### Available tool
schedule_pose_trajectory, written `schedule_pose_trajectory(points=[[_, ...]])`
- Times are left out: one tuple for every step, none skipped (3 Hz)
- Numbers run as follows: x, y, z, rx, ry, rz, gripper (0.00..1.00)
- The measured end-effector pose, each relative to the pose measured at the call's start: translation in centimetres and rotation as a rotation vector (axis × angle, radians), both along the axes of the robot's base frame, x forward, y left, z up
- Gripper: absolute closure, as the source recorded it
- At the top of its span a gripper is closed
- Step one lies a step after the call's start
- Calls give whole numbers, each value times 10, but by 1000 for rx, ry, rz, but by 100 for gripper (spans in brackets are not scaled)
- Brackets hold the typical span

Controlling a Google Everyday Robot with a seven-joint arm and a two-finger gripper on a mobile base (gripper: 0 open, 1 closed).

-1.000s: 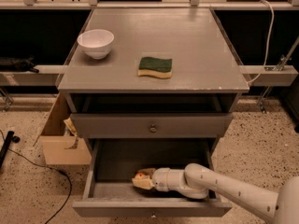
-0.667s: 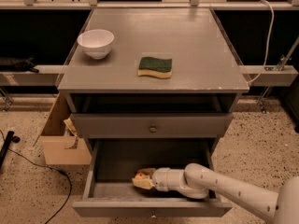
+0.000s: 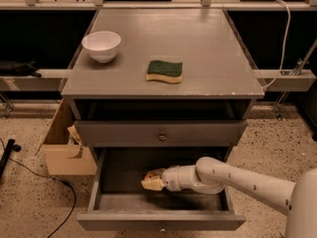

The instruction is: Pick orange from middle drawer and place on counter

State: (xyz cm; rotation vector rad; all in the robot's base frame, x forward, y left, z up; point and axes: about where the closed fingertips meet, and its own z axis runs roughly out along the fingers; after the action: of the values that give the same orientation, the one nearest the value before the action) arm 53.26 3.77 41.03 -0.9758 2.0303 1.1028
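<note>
Jaws: the jaws sit at the end of the white arm (image 3: 237,180), which reaches from the right into the open middle drawer (image 3: 124,222), left of its centre. They are closed on the orange.
Fruit: the orange (image 3: 152,181) shows only as a pale orange-tan patch right at the jaws, low inside the drawer.
Counts: one white bowl (image 3: 101,45); one green-and-yellow sponge (image 3: 164,71); one closed drawer front (image 3: 124,133) with one round knob (image 3: 162,136); one cardboard box (image 3: 64,157) on the floor.
Change: arm and jaws have risen a little; bowl and sponge lie as they did a second ago.
Surfaces: the bench (image 3: 208,53) is flat matte grey wood, squarish, with a paler scuffed front edge. The bowl is smooth and round, the sponge a wavy-sided slab, green over yellow.
</note>
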Motion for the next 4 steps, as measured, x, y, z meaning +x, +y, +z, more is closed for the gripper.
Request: schedule_pose_trajectory(points=[[0,0,0,0,0,0,100],[-12,-17,12,-14,0,-1,100],[-31,-64,30,-51,-1,-46,100],[-56,-122,83,-77,-75,-112,100]])
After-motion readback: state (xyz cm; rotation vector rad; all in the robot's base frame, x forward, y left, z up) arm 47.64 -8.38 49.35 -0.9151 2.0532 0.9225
